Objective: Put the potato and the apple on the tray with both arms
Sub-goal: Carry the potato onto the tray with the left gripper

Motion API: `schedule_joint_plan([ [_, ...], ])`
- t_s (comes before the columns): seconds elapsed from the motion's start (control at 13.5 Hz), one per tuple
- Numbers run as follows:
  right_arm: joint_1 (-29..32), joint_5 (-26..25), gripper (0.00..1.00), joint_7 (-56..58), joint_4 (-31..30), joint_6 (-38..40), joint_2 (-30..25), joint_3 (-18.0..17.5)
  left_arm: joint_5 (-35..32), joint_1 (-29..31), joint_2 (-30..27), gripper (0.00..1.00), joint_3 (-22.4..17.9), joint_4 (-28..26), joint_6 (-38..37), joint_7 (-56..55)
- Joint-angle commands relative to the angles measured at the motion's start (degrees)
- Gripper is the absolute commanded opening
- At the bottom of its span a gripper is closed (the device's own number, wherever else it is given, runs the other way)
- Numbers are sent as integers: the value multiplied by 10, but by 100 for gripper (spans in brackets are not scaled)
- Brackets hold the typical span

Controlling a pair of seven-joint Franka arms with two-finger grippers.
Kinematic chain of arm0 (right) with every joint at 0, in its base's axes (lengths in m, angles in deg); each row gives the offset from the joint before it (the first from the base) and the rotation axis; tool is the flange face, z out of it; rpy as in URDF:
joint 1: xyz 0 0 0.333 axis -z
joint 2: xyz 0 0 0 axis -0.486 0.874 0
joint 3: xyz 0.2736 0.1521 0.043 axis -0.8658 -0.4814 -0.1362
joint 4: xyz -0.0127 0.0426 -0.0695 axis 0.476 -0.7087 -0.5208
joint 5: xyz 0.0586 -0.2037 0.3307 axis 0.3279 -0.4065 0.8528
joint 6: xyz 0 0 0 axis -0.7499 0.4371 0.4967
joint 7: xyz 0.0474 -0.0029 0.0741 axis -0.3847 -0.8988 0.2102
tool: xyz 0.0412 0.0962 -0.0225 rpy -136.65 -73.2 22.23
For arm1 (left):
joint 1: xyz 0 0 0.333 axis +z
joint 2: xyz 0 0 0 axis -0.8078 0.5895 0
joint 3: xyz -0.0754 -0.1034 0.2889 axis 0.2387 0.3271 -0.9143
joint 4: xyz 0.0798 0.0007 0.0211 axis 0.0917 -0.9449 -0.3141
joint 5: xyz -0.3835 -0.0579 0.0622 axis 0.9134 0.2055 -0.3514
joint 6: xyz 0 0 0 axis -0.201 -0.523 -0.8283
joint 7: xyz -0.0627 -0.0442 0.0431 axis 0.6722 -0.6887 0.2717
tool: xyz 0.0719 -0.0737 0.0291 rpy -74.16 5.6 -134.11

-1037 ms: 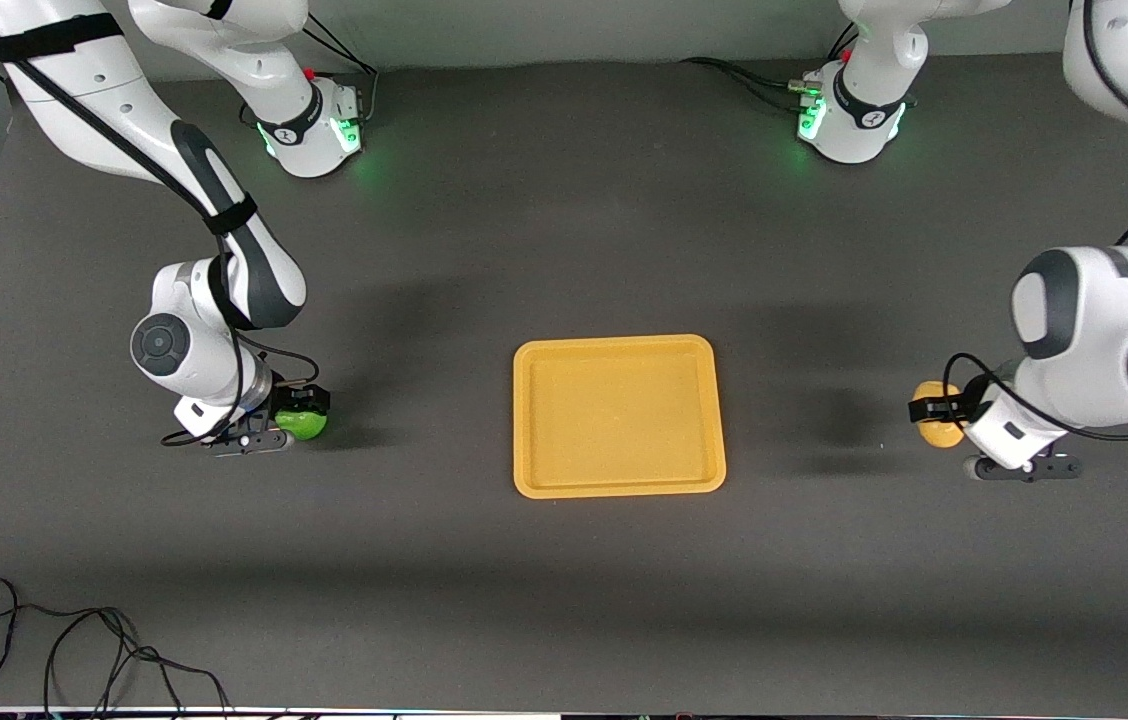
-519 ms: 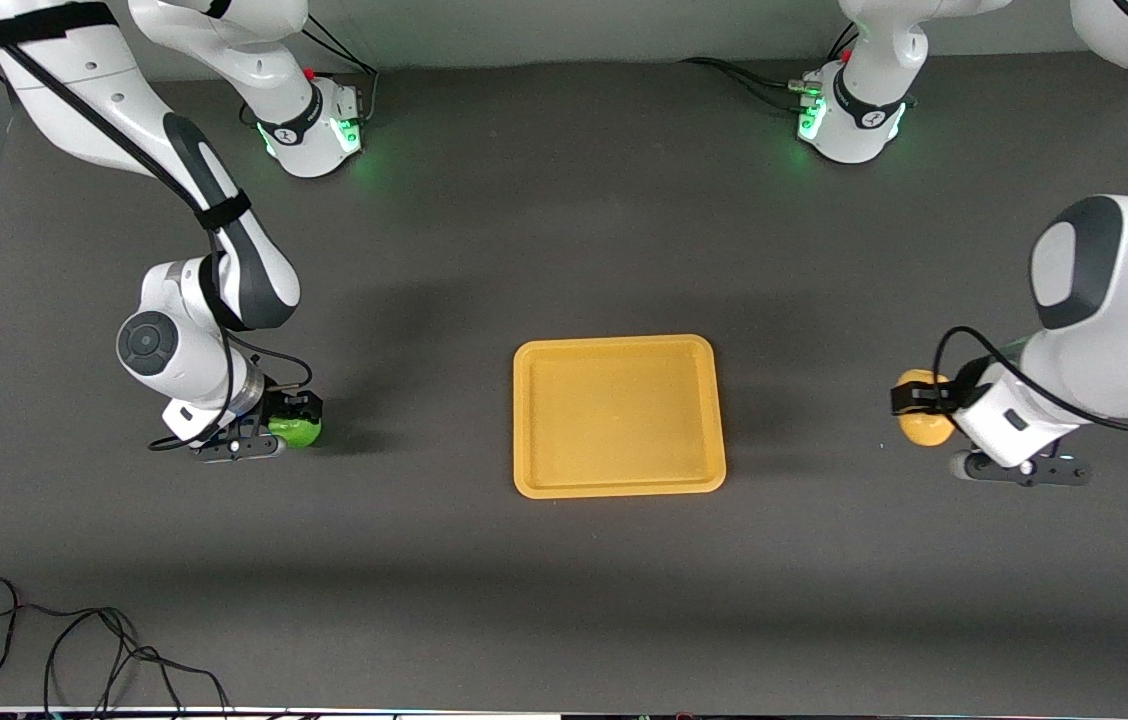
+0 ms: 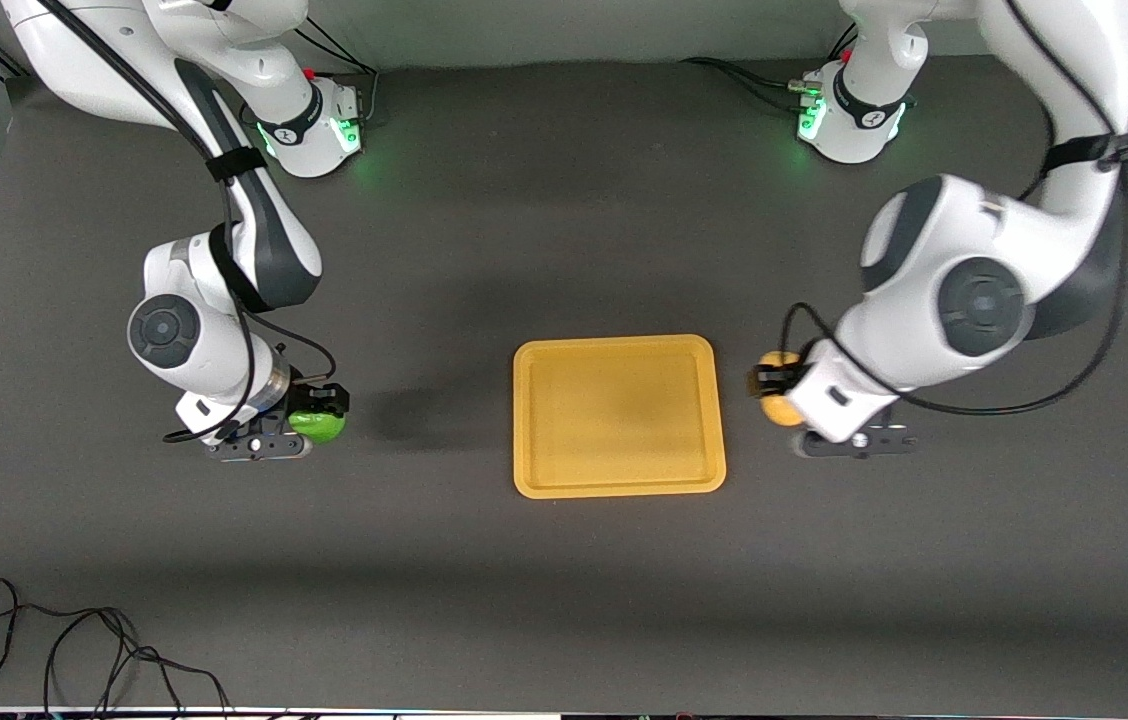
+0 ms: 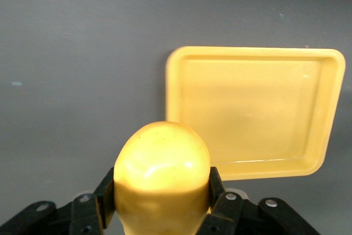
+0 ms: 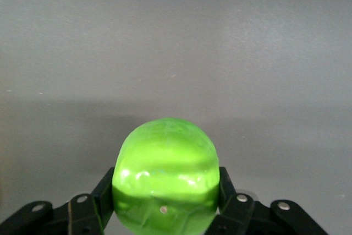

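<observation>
The yellow-orange tray (image 3: 534, 420) lies flat at the table's middle, with nothing on it; the left wrist view shows the tray (image 4: 324, 136) too. My left gripper (image 3: 774, 392) is shut on the glossy yellow potato (image 3: 777, 404) and hangs over the bare table just beside the tray's rim toward the left arm's end. In the left wrist view the potato (image 4: 162, 177) sits between the black fingers (image 4: 104, 196). My right gripper (image 3: 319, 412) is shut on the bright-green apple (image 3: 317, 427), over the table toward the right arm's end. The apple (image 5: 165, 182) fills the right wrist view's jaws.
A loose black cable (image 3: 74, 650) coils on the table near the front camera at the right arm's end. Both arm bases (image 3: 309, 125) stand with green lights at the table's edge farthest from the camera.
The left arm has carried the potato a long way toward the tray, now just beside its rim. The right gripper with the apple has shifted slightly toward the tray.
</observation>
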Motion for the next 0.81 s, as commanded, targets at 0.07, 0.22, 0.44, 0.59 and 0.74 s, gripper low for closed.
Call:
schedule_joint_plan([
  [0.07,3,-9,29,-7,15,10,5,3,-56,-58,54,0,-8,-41,109,-104],
  [0.22,3,-9,29,-5,14,11,1,4,-84,-79,58,0,-8,-99,178,-137],
  [0.44,1,-9,28,-6,29,36,-2,3,-103,-79,69,0,-11,-162,267,-148],
  [0.59,1,-9,28,-6,32,46,-4,3,-118,-80,80,0,-21,-165,273,-148],
  [0.74,-10,-8,28,-11,37,53,-10,2,-134,-78,91,0,-23,-163,275,-153],
])
